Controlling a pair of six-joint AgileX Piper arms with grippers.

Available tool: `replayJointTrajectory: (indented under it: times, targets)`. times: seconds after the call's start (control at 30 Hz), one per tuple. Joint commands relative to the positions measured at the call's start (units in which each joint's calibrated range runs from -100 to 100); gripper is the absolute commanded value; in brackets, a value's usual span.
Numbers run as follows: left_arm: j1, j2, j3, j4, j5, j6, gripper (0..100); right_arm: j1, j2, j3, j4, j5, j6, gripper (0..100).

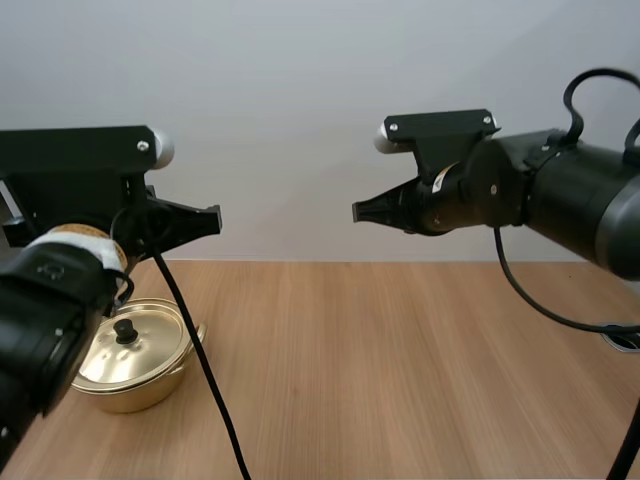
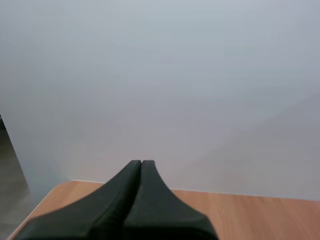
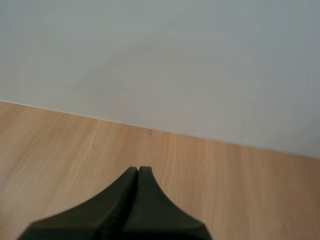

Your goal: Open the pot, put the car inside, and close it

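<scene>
The wooden table [image 1: 400, 370] is stretching across the high view, and both arms are hovering above it. The right arm [image 1: 570, 200] is reaching in level, well clear of the wood. The left arm [image 1: 40, 320] is hanging over the near left part of the table. The gold pot [image 1: 125, 395] is sitting on the table at the left, partly behind the left arm, with its lid [image 1: 150, 345] resting on it and the black knob [image 1: 126, 331] standing up at the centre. The left gripper [image 1: 212, 216] is pointing toward the middle, above the pot, its fingers pressed together into one wedge and pinching nothing. The right gripper [image 1: 358, 212] is facing it from well apart, likewise pressed together on nothing.

Judging by the seated lid, the job is looking done, and the arms are drawing back to rest. The left arm is looking like the nearer one. It should be keeping its fingers shut and drawing back to rest, leaving the lid on, so the pot is not dragging or tipping.
</scene>
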Motion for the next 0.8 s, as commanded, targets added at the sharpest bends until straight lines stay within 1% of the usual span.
replayJointTrajectory:
  times: [0.0, 0.1, 0.23, 0.3, 0.37, 0.43, 0.53, 0.6, 0.67, 0.77]
  targets:
    - [-0.03, -5.5, 12.3, 0.0, -4.5, -1.9, 0, 0.0, 0.0, 12.1, -0.4, -14.7, -0.6, 0]
    - [-0.03, -10.8, 19.6, 0.0, -6.0, -1.9, 0, 0.0, 0.0, 17.1, -4.8, -20.1, -1.5, 0]
    - [-0.03, -18.5, 26.7, 0.1, -7.5, -1.9, 0, 0.0, -1.2, 25.4, -13.7, -28.4, -1.8, 0]
    - [-0.03, -21.9, 28.9, 0.1, -7.5, -1.9, 0, 0.0, -3.6, 30.6, -15.8, -34.2, -1.8, 0]
    - [-0.03, -25.1, 29.8, 0.6, -7.5, -1.9, 0, -0.5, -7.0, 35.3, -15.4, -40.9, -1.7, 0]
    - [-0.03, -25.4, 29.8, 0.6, -7.3, -1.9, 0, -1.8, -11.4, 39.5, -13.8, -47.4, -1.2, 0]
    - [-0.03, -25.4, 29.8, 0.6, -8.1, -1.9, 0, -4.3, -17.2, 44.7, -9.0, -54.2, -1.0, 0]
    - [-0.03, -25.4, 29.8, 1.7, -8.2, -1.9, 0, -5.6, -19.5, 46.6, -5.4, -55.1, -1.0, 0]
    - [-0.03, -25.4, 30.4, 3.0, -8.9, -1.9, 0, -6.7, -20.5, 47.3, -3.1, -55.1, -1.0, 0]
    - [-0.03, -25.4, 30.6, 3.2, -9.5, -1.9, 0, -8.3, -21.4, 48.2, -3.0, -55.1, -1.0, 0]
